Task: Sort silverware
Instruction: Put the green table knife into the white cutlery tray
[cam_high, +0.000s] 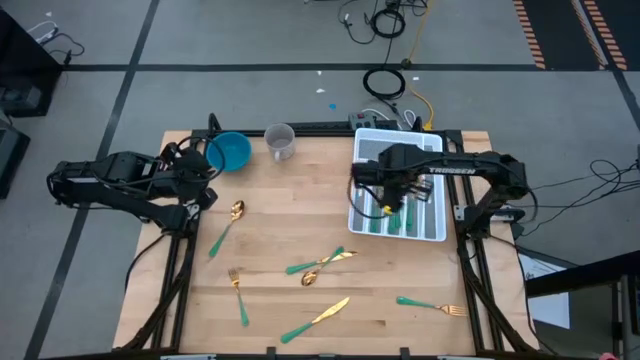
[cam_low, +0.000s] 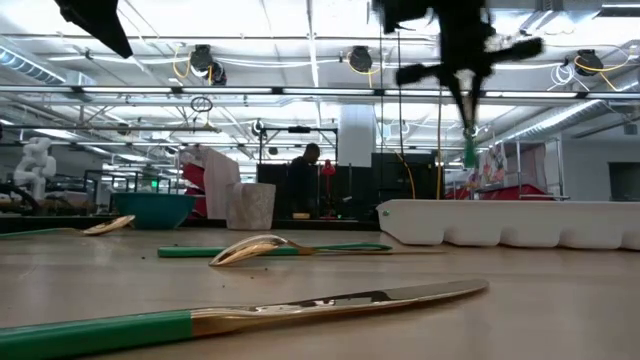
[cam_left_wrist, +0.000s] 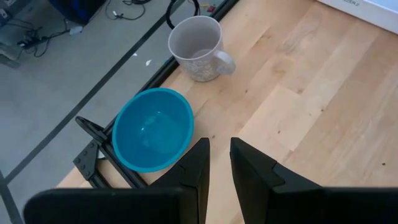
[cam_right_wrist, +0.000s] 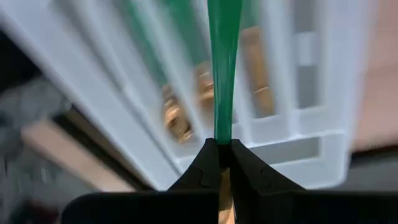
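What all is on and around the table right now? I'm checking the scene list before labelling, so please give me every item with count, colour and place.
Loose silverware: six pieces, gold heads with teal-green handles, scattered over the near half of the table.
Held piece: one, teal-green handle, hanging over the tray from the right gripper.
Tray: one, white, divided, far right of the table, some silverware already inside.
Bowl: one, blue, far left corner.
Mug: one, pale grey, beside the bowl.
Table: one, light wood.
Person: one, dark clothes, in the room behind.
Right gripper: shut on the held piece, above the tray.
Left gripper: jaws slightly apart, empty, near the bowl.
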